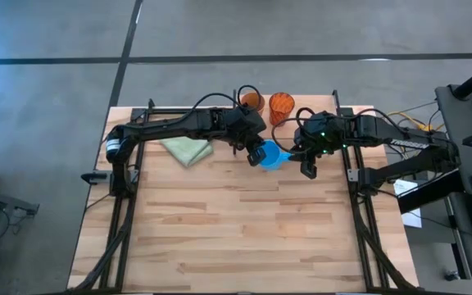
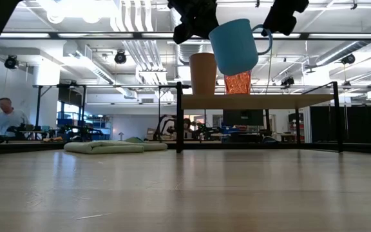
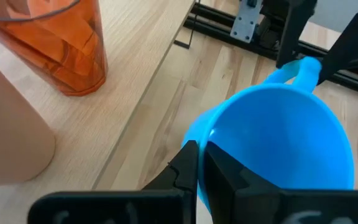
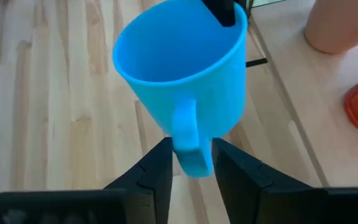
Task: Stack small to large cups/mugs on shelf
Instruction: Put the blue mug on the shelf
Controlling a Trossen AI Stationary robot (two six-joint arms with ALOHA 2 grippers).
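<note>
A bright blue handled mug (image 2: 236,45) hangs tilted in the air, higher than the light-wood shelf (image 2: 256,101) and in front of it. My left gripper (image 3: 201,165) is shut on the mug's rim. My right gripper (image 4: 191,165) is part open around its handle. A plain light-orange cup (image 2: 203,73) and a textured orange-red cup (image 2: 238,82) stand side by side on their bases on the shelf. They also show in the high view, the plain cup (image 1: 251,100) to the left of the textured cup (image 1: 281,104). My left gripper pinches the mug's rim (image 3: 199,142) on the side away from the handle, one finger inside the mug and one outside. The mug is lifted clear of the table and tilted. My right gripper has the mug's handle (image 4: 185,134) between its two parted fingers, which come from the table's right side. The handle's lower end sits between the fingertips.
A pale green folded cloth (image 1: 187,149) lies on the tabletop left of the grippers. Thin black upright frames (image 2: 179,116) carry the shelf at the table's far edge. Bare wood planks (image 1: 244,229) lie toward the near edge. A person (image 2: 5,116) shows far behind the table.
</note>
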